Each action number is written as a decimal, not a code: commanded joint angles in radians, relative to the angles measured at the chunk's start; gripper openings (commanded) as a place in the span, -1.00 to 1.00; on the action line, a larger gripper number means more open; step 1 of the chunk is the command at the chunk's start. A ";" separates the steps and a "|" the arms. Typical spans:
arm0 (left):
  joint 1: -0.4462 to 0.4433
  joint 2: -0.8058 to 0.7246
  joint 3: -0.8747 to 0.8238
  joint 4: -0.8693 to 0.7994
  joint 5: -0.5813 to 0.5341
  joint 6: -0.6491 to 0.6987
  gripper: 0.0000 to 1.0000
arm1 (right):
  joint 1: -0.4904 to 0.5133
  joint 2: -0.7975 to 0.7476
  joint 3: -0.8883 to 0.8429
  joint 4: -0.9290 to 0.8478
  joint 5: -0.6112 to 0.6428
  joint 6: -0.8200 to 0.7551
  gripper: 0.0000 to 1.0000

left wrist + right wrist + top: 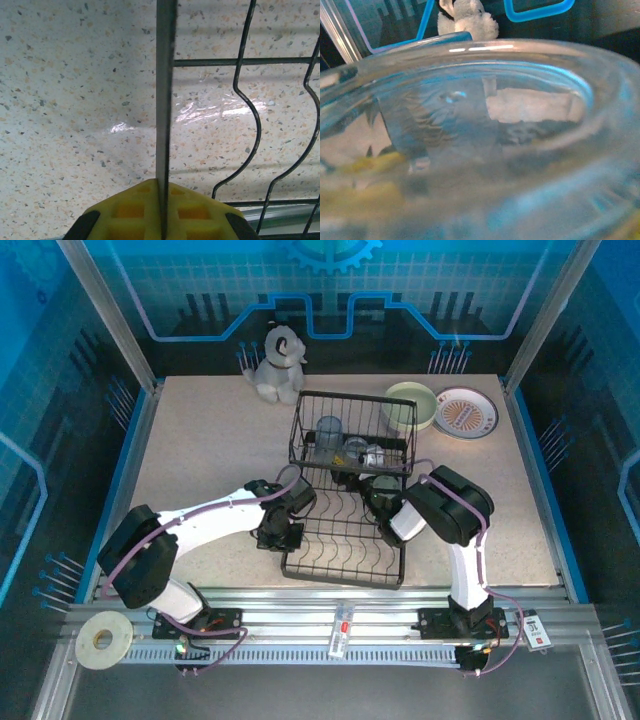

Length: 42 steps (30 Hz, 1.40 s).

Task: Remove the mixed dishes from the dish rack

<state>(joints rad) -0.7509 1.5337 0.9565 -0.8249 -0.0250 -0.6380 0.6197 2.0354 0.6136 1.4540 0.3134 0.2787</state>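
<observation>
The black wire dish rack lies mid-table, its raised basket tier at the far end holding clear glasses. My left gripper is at the rack's left edge, and its yellow pads are shut on a grey rack bar. My right gripper reaches to the front of the basket. A clear tumbler sits right against its camera and between its jaws, with one yellow finger showing through the glass. A pale green bowl and an orange-rimmed white plate rest on the table at the far right.
A grey-and-white plush animal stands behind the rack at the far edge. A tape roll lies on the front rail at the left. Bare tabletop stretches left of the rack, and blue panels wall in the table.
</observation>
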 commanded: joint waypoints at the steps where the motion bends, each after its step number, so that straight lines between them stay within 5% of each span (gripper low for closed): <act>1: 0.011 0.063 0.004 0.342 -0.075 -0.066 -1.00 | 0.149 0.034 -0.043 -0.422 -0.104 -0.157 0.09; 6: 0.011 0.064 -0.002 0.345 -0.076 -0.077 -1.00 | 0.182 0.001 -0.011 -0.562 -0.014 -0.176 0.08; 13: 0.010 0.066 0.003 0.358 -0.076 -0.080 -1.00 | 0.207 0.031 -0.042 -0.471 0.072 -0.189 0.10; 42: -0.004 0.207 0.059 0.441 -0.170 -0.098 -1.00 | 0.156 0.035 -0.182 -0.412 0.022 -0.112 0.10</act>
<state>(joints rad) -0.7826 1.6016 1.0145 -0.8787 -0.0677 -0.6487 0.6796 1.9835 0.5518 1.4025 0.5159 0.3347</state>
